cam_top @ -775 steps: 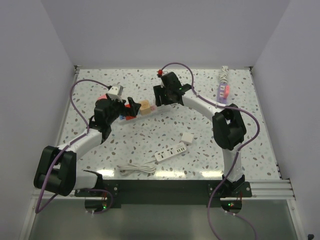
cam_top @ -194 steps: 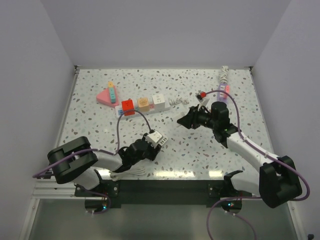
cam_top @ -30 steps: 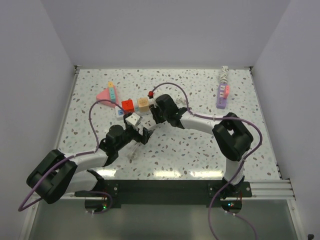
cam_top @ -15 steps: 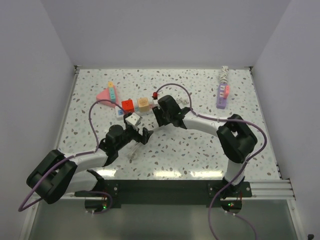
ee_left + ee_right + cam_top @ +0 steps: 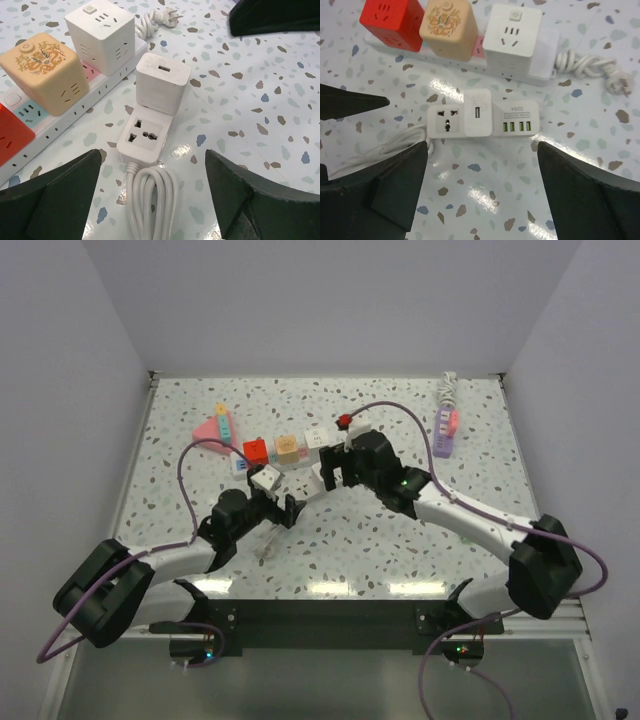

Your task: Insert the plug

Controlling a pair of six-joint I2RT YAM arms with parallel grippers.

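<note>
The plug (image 5: 479, 119), a white cube charger with a USB port on top, stands seated in the middle socket of a small white power strip (image 5: 515, 119). In the left wrist view the plug (image 5: 162, 82) sits upright on the strip (image 5: 145, 134), with the strip's coiled white cord (image 5: 152, 195) trailing toward me. My right gripper (image 5: 482, 200) hovers open above and just short of the strip, touching nothing. From the opposite end my left gripper (image 5: 150, 200) stands open over the cord, holding nothing. From above, both grippers (image 5: 288, 510) (image 5: 328, 472) face each other mid-table.
A long white power strip (image 5: 542, 52) carries red (image 5: 387, 17), orange (image 5: 447, 27) and white (image 5: 512, 30) cube adapters just behind the small strip, its cord and plug (image 5: 615, 82) to the right. A pink triangular item (image 5: 212, 427) lies back left, a purple strip (image 5: 445, 430) back right.
My right gripper has opened wider and risen, leaving the plug standing in the small strip. The left arm has moved across and down.
</note>
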